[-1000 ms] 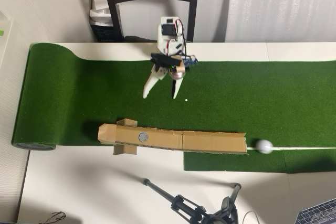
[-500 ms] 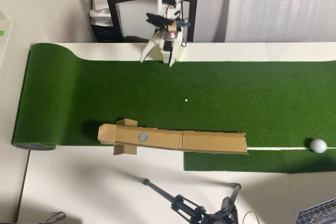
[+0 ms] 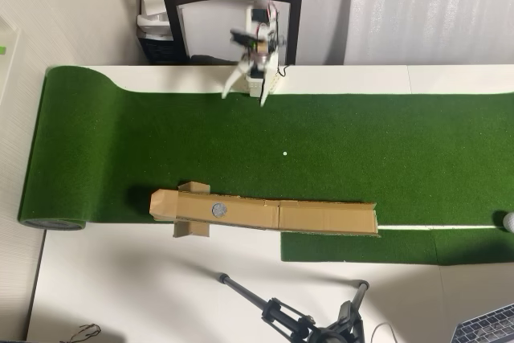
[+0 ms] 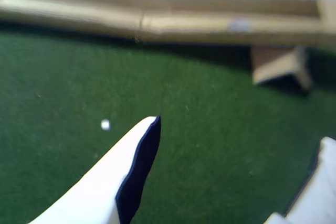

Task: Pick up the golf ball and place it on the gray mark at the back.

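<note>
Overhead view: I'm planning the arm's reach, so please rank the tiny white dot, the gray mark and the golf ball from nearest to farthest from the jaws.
From the gripper, at the mat's top edge:
1. Tiny white dot, just below on the green mat.
2. Gray mark, lower, on the cardboard ramp.
3. Golf ball, at the far right edge, partly cut off.

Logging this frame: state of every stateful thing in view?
White dimpled golf ball: loose on green turf at the overhead view's right edge, partly cut off.
Small round gray mark: bare, on the cardboard ramp.
White two-finger gripper: open, empty, raised near the chair.
Green turf mat: unrolled, left end curled.
</note>
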`<state>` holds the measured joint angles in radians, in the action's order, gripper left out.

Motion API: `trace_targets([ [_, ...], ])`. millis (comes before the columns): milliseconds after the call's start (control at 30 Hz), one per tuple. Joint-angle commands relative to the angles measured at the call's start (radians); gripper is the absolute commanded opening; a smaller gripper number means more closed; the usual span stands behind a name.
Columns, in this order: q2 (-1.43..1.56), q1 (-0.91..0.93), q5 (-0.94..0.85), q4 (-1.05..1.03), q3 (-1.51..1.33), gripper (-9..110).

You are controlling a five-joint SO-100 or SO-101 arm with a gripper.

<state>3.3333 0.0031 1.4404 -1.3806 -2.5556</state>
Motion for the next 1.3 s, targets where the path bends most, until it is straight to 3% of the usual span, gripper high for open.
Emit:
trace_targets([
  [0, 0.087, -0.11, 0.002, 0.156, -0.141, 47],
  [300, 0.084, -0.268, 0.183, 0.313, -0.476, 47],
  [667, 0.084, -0.267, 0.305, 0.302, -0.623, 47],
  [1000, 0.084, -0.265, 0.4, 0.212, -0.63, 16],
  [1267, 0.084, -0.104, 0.383, 0.178, -0.627, 6],
])
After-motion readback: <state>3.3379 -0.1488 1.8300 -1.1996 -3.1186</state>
